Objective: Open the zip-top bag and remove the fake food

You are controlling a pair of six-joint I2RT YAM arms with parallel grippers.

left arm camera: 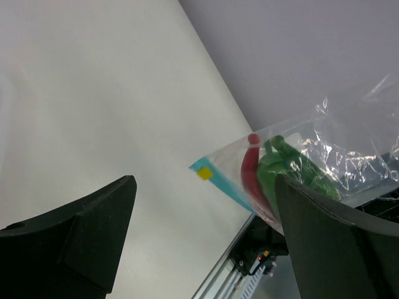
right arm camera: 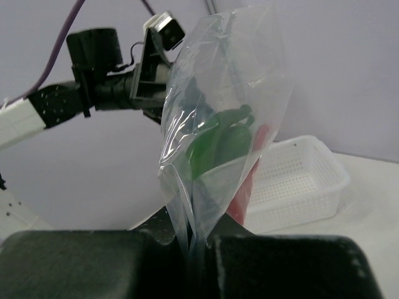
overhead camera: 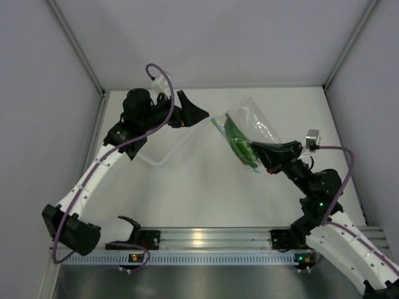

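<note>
The left arm (overhead camera: 93, 174) and right arm (overhead camera: 349, 240) wear white shells on their lower links and are black at the joints. A purple cable (overhead camera: 152, 65) trails along each. The left pincer (overhead camera: 190, 112) and right pincer (overhead camera: 259, 149) have matte black, wedge-shaped fingers (left arm camera: 87, 230). A red light (overhead camera: 321, 202) glows on the right arm.

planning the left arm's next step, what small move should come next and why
Probably ease the open left gripper forward and close on the teal zip strip: the right gripper is shut on the zip-top bag, holding it up, and the strip faces the left jaws, ungripped.
</note>
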